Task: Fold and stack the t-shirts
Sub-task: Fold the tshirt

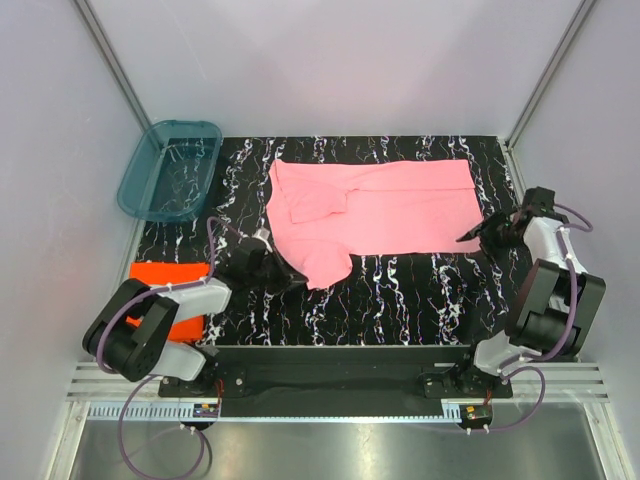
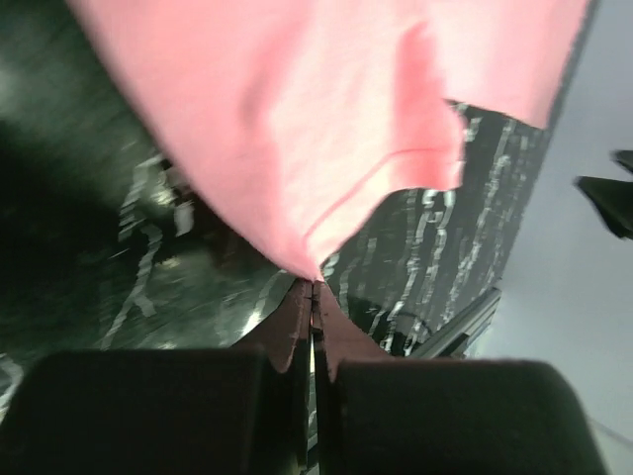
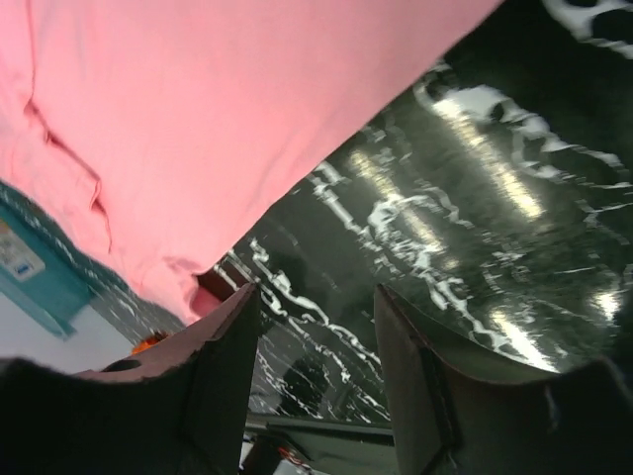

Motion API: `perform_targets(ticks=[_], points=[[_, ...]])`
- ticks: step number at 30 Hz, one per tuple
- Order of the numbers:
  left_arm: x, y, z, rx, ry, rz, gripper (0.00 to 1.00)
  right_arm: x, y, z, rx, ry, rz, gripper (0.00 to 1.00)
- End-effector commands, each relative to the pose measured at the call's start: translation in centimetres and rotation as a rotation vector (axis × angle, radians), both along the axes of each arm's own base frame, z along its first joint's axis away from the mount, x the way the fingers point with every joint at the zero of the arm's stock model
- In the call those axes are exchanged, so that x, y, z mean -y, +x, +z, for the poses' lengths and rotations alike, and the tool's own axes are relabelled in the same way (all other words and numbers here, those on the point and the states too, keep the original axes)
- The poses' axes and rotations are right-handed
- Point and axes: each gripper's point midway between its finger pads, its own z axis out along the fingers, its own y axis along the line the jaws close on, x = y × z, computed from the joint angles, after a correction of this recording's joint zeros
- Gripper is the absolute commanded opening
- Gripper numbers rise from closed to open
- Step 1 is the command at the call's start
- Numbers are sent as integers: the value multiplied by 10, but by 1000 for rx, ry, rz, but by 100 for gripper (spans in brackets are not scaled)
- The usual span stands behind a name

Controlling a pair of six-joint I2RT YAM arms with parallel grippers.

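The pink shirt [image 1: 380, 205] lies spread across the worktop [image 1: 400, 300]. The left pincer [image 2: 315, 289] is clamped on its near corner. The right pincer [image 3: 316, 307] gapes open just beside the shirt's right edge. The orange shirt [image 1: 165, 272] lies folded at the worktop's left edge.

Pink t-shirt [image 1: 390, 205], teal tub [image 1: 170, 168] on marbled table [image 1: 400, 300]

Bright, even light; wrist views are soft and blurred, with glare on the table [image 3: 495, 188]
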Motion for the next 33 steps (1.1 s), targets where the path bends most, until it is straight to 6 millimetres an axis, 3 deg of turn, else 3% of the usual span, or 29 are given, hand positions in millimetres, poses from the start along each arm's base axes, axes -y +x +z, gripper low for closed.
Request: perform_targets(ticks=[1, 6, 10, 14, 26, 33], points=[[12, 15, 36, 111, -27, -80, 0, 26, 10, -14, 8, -26, -64, 56], [27, 25, 61, 183, -68, -169, 0, 57, 11, -43, -62, -55, -90, 54], [32, 26, 67, 205, -72, -217, 0, 74, 16, -53, -83, -65, -113, 44], [32, 19, 63, 186, -101, -239, 0, 89, 17, -62, -94, -75, -151, 41], [22, -1, 65, 179, -104, -271, 0, 101, 38, -77, -43, -53, -173, 40], [23, -1, 66, 184, -110, -277, 0, 104, 44, -86, -44, -31, -204, 39]])
